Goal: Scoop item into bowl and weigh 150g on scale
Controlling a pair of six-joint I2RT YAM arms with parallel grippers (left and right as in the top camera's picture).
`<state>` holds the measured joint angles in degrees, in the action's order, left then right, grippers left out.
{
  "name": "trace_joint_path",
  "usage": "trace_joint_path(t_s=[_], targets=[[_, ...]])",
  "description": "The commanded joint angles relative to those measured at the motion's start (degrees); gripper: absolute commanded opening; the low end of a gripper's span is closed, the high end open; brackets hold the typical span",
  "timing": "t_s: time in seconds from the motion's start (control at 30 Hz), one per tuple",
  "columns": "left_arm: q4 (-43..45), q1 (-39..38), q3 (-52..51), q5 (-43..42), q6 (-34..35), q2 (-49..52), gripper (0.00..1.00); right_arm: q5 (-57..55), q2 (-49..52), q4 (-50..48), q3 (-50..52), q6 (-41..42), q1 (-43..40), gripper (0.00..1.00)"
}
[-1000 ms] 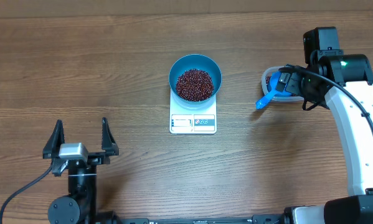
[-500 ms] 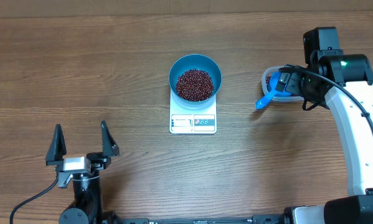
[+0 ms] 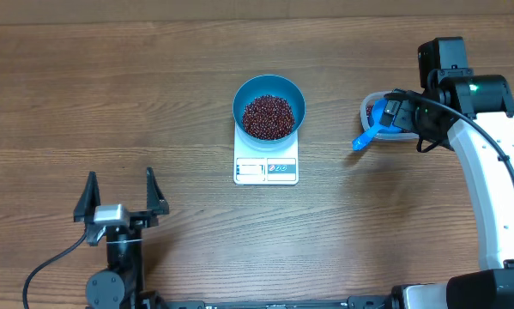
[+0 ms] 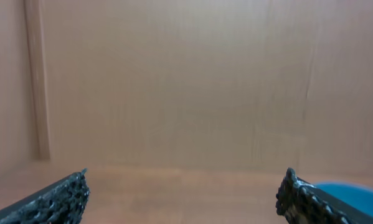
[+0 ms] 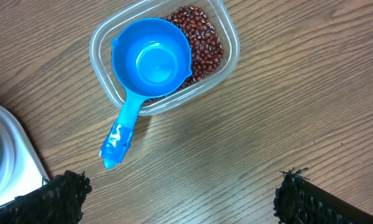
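- Left gripper [image 3: 120,175] raised by the table's near edge, upright, jaws wide apart, empty.
- Right gripper [image 5: 180,193] over the clear tub [image 5: 230,50], jaws spread, nothing held.
- Dark red-brown beans [image 3: 269,116] heaped in the blue bowl [image 3: 244,93], atop the white scale [image 3: 266,169], mid-table.

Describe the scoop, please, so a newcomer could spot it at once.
Right of the white scale stands a clear tub of beans. The scoop lies in it, handle over the rim; unlike the blue bowl, it is handled and empty.
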<state>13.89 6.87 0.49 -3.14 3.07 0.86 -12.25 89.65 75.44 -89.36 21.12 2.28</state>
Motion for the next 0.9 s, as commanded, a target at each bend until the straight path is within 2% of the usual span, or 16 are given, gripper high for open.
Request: trace_joint_path(t_s=[0.0, 0.33, 0.87], targets=[[-3.1, 0.3, -0.2, 0.6, 0.6, -0.7, 1.00, -0.1, 0.1, -0.3, -1.8, -0.6, -0.2, 1.00], [-17.8, 0.3, -0.2, -2.0, 0.9, -0.7, 1.00, -0.1, 0.0, -0.3, -1.8, -0.6, -0.2, 1.00], [-18.1, 0.2, -0.2, -1.3, 0.2, -0.7, 0.99, -0.1, 0.1, -0.3, -1.8, -0.6, -0.2, 1.00]])
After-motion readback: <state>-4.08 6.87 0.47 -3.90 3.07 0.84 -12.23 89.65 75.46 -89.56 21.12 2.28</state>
